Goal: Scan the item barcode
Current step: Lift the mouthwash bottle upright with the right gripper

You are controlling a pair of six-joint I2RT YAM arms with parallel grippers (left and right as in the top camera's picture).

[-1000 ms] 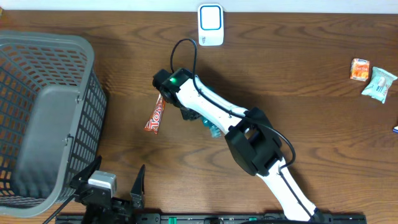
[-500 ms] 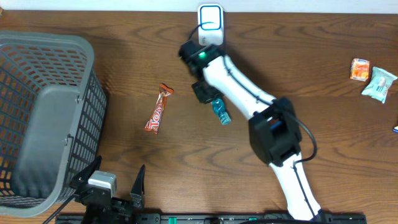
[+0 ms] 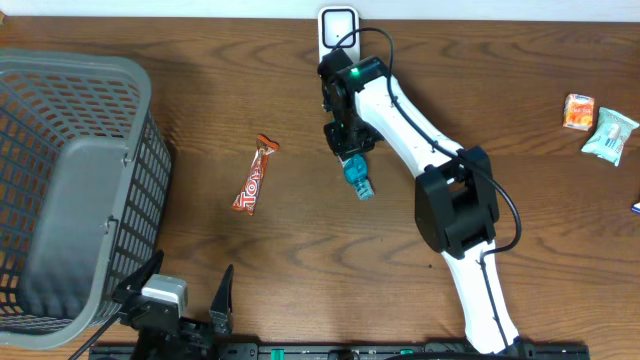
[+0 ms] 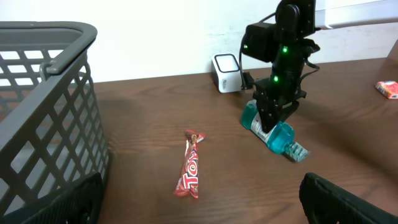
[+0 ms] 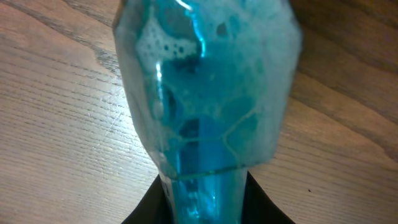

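Filling the right wrist view, the blue bottle (image 5: 205, 93) hides most of the right gripper (image 4: 272, 118), seemingly clamped on it; the left gripper (image 3: 183, 288), partly cropped, gapes wide.

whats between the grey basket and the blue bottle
A red and orange wrapped candy bar lies on the wooden table between the grey mesh basket and blue plastic bottle, touching neither; the overhead view shows it.
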